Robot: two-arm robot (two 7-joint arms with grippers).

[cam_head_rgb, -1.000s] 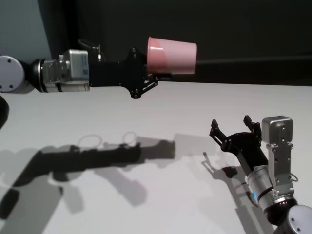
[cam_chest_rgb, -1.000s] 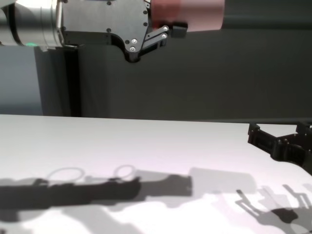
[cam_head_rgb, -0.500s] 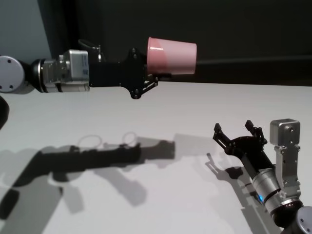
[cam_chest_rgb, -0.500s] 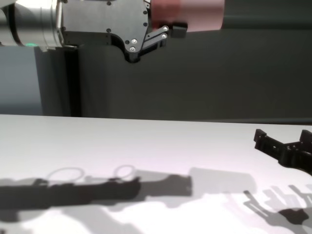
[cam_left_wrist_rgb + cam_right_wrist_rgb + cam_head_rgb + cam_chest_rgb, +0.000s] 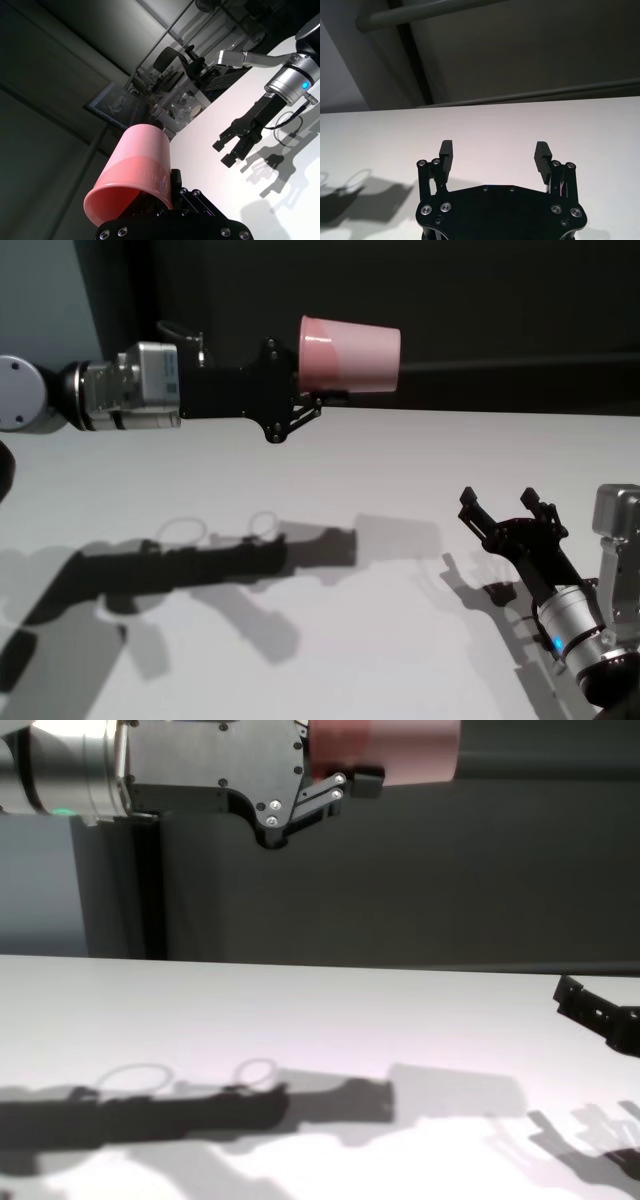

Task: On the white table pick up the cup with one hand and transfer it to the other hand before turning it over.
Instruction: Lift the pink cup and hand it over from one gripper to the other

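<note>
The small salmon-pink plastic cup (image 5: 350,354) hangs high above the broad matte white tabletop (image 5: 330,480), lying on its side with its wide rim toward my left wrist and its narrower flat base pointing to my right. My left gripper (image 5: 318,398), black and skeletal on a boxy silver-grey wrist, is clenched on the cup at its rim end, one finger running under the pink wall; in the left wrist view the same cup (image 5: 134,172) shows its open mouth tipped toward the camera, seated against the black gripper frame. The left arm reaches out level from my left side and throws a long dark shadow (image 5: 190,560) across the tabletop below it. My right gripper (image 5: 508,515), black on a round silver-grey arm with a glowing blue light, sits low over the tabletop at my right, well apart from the cup. Its fingers (image 5: 446,152) are spread wide with nothing between them.
</note>
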